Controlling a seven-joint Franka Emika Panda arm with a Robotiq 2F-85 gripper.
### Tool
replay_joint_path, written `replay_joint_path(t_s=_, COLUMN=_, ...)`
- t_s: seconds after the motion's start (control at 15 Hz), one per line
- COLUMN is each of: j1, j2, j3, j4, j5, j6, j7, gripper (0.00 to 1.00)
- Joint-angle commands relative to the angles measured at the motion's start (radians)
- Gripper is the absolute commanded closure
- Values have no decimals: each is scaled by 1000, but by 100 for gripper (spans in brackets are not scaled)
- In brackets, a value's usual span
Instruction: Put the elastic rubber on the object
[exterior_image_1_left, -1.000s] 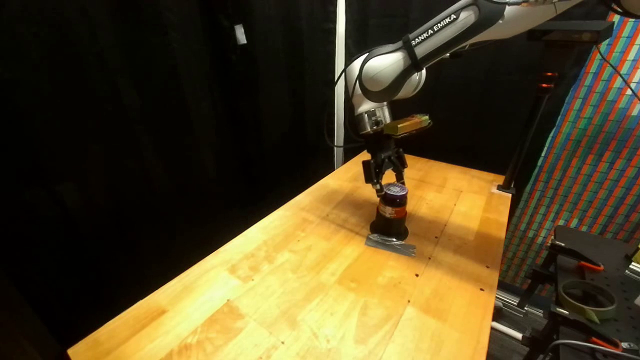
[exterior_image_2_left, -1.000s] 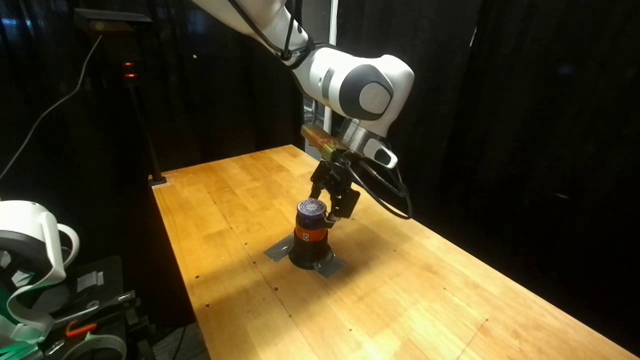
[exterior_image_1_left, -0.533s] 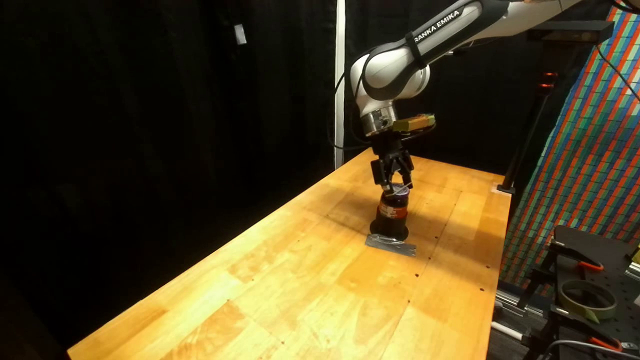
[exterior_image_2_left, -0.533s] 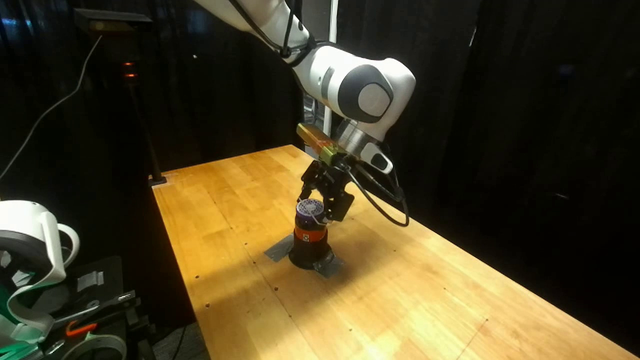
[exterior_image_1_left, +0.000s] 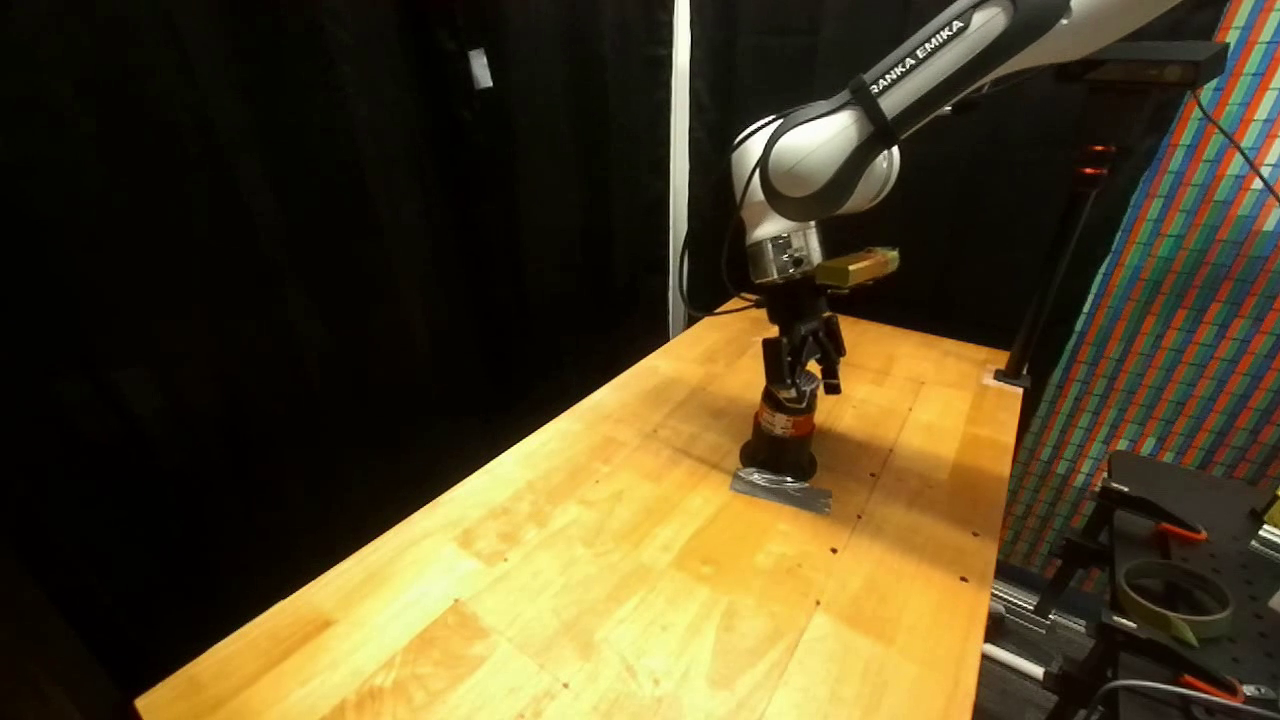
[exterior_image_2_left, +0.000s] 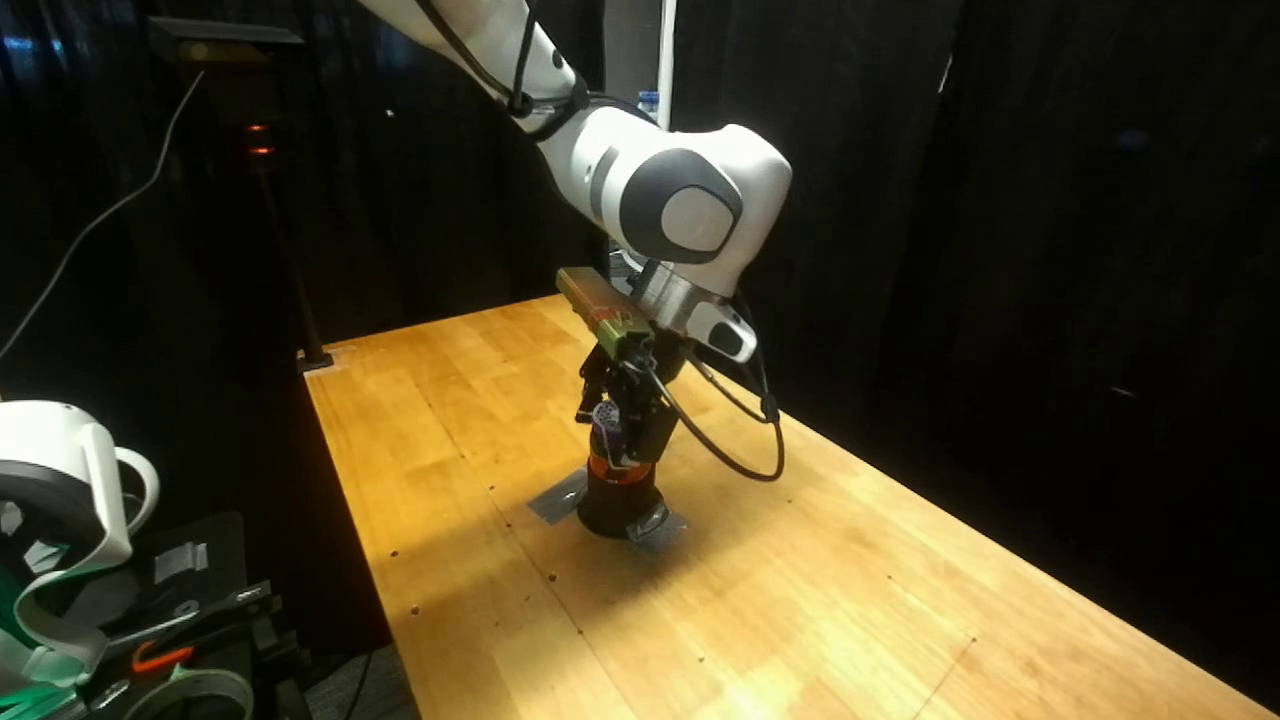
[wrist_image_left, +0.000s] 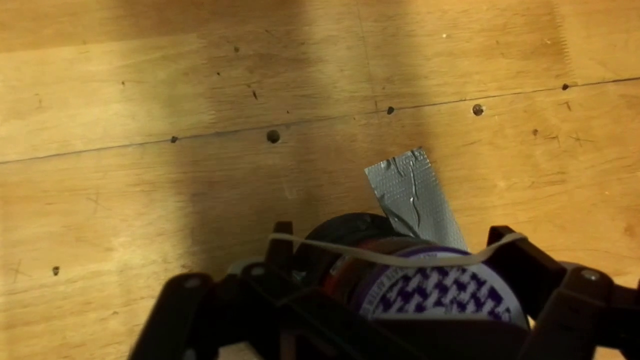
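Pincer (wrist_image_left: 394, 241), mine: two fingers standing well apart, one to either side of the top of the object (exterior_image_1_left: 783, 430); clamped on nothing that I can see.

Elastic rubber (wrist_image_left: 390, 258), one, pale: strung from fingertip to fingertip, bowed across the purple rim in the wrist view. Back strand not made out; contact with the top cannot be told there.

Change of condition: half a second ago it slanted across the top. I have since come lower in both exterior views, and the rubber now seems bent over the object's upper flank. My judgement: fitting under way, not finished; one stretch looks past the rim, both ends remain on my fingers. Next should be a level descent until the whole loop clears the rim, then fingers slipped out. Hazard: a loop caught on one side may spring off.

Object, one: dark cylinder, upright, reddish-orange stripe, purple-and-white top. Stands directly under me, well inside the two long edges of the counter (exterior_image_1_left: 600, 560).

Grey tape (exterior_image_1_left: 782, 490), strips: at the object's foot, flat to the wood.

Counter, wooden: in an exterior view, near left corner well apart from the object, far short edge behind me.

Dark curtain (exterior_image_1_left: 350, 250): beyond the long left edge.
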Motion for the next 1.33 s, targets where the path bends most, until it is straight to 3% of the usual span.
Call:
replay_joint_path(t_s=0.0, j1=18, j2=-134, j3=-9, j4=-207, j5=-8, j6=123, j7=19, gripper=0)
replay_joint_path(t_s=0.13, j1=24, j2=-177, j3=-10, j4=-279, j5=-15, j6=189, j7=33, gripper=0)
replay_joint_path(t_s=0.2, j1=24, j2=-197, j3=-9, j4=-310, j5=-11, j6=226, j7=38, gripper=25)
replay_joint_path(t_s=0.33, j1=27, j2=-237, j3=-8, j4=-383, j5=-2, j6=338, j7=64, gripper=33)
replay_joint_path(t_s=0.8, j1=57, j2=-363, j3=-11, j4=-650, j5=-6, j6=736, j7=201, gripper=88)
replay_joint_path(t_s=1.07, j1=81, j2=-407, j3=-13, j4=-797, j5=-7, j6=1040, j7=304, gripper=96)
replay_joint_path(t_s=1.27, j1=127, j2=-410, j3=-48, j4=-884, j5=-50, j6=1295, j7=395, gripper=89)
